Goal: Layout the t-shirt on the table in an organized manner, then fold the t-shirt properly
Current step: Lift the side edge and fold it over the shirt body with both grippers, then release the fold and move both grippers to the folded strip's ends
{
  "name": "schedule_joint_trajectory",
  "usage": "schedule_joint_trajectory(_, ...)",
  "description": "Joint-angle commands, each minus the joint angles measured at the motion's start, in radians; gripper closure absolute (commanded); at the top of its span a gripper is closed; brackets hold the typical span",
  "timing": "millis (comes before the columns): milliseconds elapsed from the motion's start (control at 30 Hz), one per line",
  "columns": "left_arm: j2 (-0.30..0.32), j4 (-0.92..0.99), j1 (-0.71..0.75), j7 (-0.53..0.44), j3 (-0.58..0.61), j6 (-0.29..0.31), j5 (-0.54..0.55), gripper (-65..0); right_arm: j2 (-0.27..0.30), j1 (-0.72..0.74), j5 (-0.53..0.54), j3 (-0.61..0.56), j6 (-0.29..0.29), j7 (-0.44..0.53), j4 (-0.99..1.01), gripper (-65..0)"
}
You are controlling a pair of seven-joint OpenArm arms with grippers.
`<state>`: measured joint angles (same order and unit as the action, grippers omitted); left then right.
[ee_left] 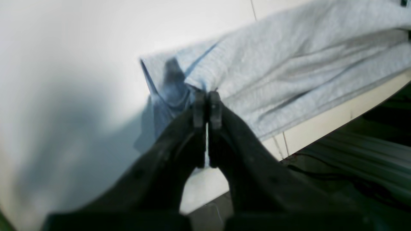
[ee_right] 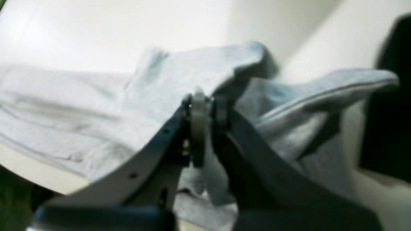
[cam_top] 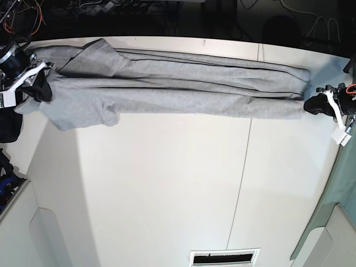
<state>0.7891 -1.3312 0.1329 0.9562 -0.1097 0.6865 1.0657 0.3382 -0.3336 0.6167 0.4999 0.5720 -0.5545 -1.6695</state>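
White bench [cam_top: 167, 189] w/ thin dark seam; grey t-shirt [cam_top: 178, 83] lies stretched lengthwise along its far edge.

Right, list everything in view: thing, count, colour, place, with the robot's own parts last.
t-shirt: one, light heather-grey, stretched into a long band across the far part of the table, bunched at both ends.
table: one, white, fills most of the base view; a thin dark seam runs across it.
vent-like slot: one, white frame with dark opening, at the table's near edge.
cables: several, red and dark, in the dark area beyond the table's far left corner.
right gripper: one, black and white, at the base view's left, jaws closed on the shirt's end.
left gripper: one, black, at the base view's right, jaws closed on the other end.
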Motion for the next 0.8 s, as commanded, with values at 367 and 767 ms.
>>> schedule_joint_trajectory(367,0.025,-0.018,0.023,-0.009,-0.008,0.012,0.006,0.0,0.008,-0.042,0.065,0.035,0.005,-0.005,-0.019,0.0)
schedule_joint_trajectory(767,-0.008,-0.017,0.039,-0.018,-0.009,0.012,-0.012,-13.9,-0.06,-0.101,0.072,0.034,0.004,-0.047,-0.017,0.0)
